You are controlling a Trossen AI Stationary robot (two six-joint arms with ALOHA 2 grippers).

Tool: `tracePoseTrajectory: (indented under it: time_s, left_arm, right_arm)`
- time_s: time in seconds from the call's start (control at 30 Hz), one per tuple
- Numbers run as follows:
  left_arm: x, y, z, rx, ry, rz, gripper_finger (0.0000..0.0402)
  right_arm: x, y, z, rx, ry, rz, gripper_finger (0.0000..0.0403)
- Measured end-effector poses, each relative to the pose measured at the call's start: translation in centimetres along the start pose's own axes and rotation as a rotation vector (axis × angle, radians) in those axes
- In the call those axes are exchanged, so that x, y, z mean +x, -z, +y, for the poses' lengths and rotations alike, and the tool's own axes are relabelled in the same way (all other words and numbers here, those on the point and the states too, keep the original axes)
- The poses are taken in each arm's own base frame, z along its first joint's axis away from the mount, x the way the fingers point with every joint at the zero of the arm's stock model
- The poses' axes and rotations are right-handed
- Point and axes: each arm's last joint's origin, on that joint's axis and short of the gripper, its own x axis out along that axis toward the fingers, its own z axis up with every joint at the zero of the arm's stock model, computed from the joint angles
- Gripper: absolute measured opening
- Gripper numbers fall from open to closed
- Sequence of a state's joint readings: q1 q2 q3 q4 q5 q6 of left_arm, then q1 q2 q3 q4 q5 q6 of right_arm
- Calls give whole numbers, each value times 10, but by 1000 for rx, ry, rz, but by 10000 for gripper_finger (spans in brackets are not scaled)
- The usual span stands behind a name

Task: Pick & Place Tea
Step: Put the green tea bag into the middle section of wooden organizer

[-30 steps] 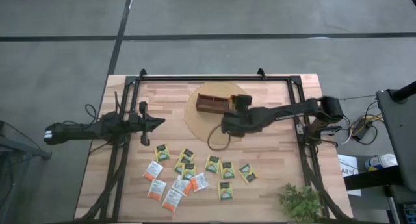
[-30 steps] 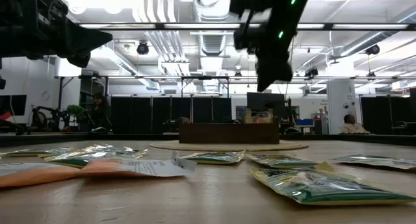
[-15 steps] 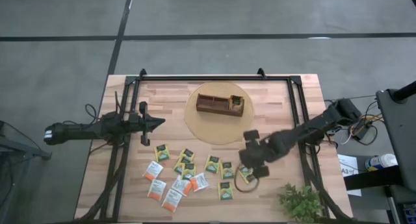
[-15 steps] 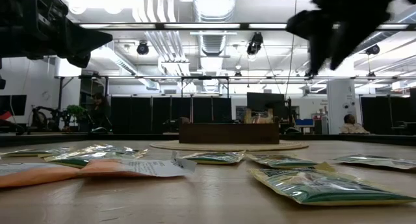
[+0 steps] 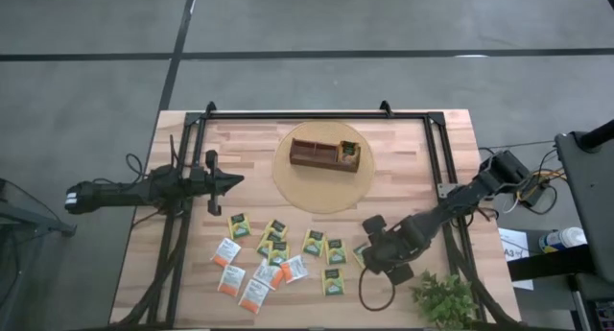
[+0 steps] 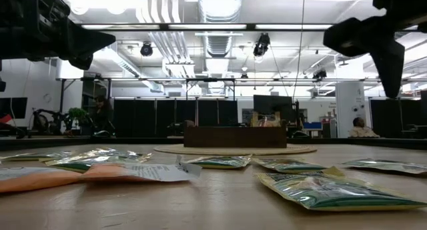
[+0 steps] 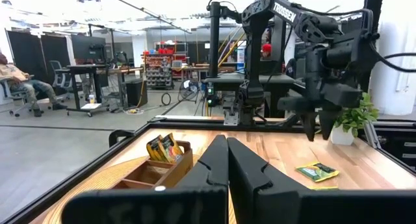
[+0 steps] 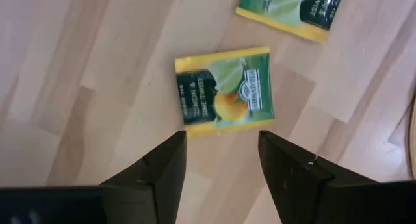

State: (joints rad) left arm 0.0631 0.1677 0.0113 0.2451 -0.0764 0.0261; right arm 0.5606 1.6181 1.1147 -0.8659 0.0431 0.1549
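Note:
Several tea packets (image 5: 278, 259) lie flat on the near half of the wooden table. My right gripper (image 5: 377, 256) points down, open, above the yellow-green packet (image 8: 224, 94) at the right end of the scatter. It touches nothing, and the packet lies just ahead of its fingertips (image 8: 172, 149). The left wrist view shows this gripper (image 7: 315, 126) hanging clear above that packet (image 7: 316, 172). The brown wooden tray (image 5: 326, 153) stands on a round board (image 5: 321, 192), with packets in one end compartment (image 5: 350, 149). My left gripper (image 5: 230, 180) waits shut and level over the table's left side.
A small green plant (image 5: 443, 297) stands at the near right corner, close to my right arm. A second yellow-green packet (image 8: 292, 10) lies just to the left of the first one. Black frame rails (image 5: 441, 187) run along the table's left, right and far sides.
My right gripper has swung from beside the tray over the round board toward the table's near edge and a little to the right. It has tipped from slanting to pointing almost straight down, and now hangs over the rightmost packet. The packets have not moved.

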Motion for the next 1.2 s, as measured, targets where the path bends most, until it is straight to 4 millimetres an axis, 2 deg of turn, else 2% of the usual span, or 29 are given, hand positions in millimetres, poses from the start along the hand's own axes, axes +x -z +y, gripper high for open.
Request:
tracePoseTrajectory:
  time_s: [0.37, 0.53, 0.67, 0.93, 1.2]
  left_arm:
    - [0, 0, 0, 0, 0, 0, 0]
    - [0, 0, 0, 0, 0, 0, 0]
    - [0, 0, 0, 0, 1, 2, 0]
    - [0, 0, 0, 0, 0, 2, 0]
    - [0, 0, 0, 0, 0, 3, 0]
  right_arm:
    - [-1, -19, 15, -28, -34, -47, 187]
    - [4, -22, 17, 68, -35, -34, 184]
    - [4, -23, 16, 253, -37, -32, 182]
    - [5, -23, 17, 846, -44, -17, 180]
    - [4, -24, 17, 1199, -57, -11, 178]
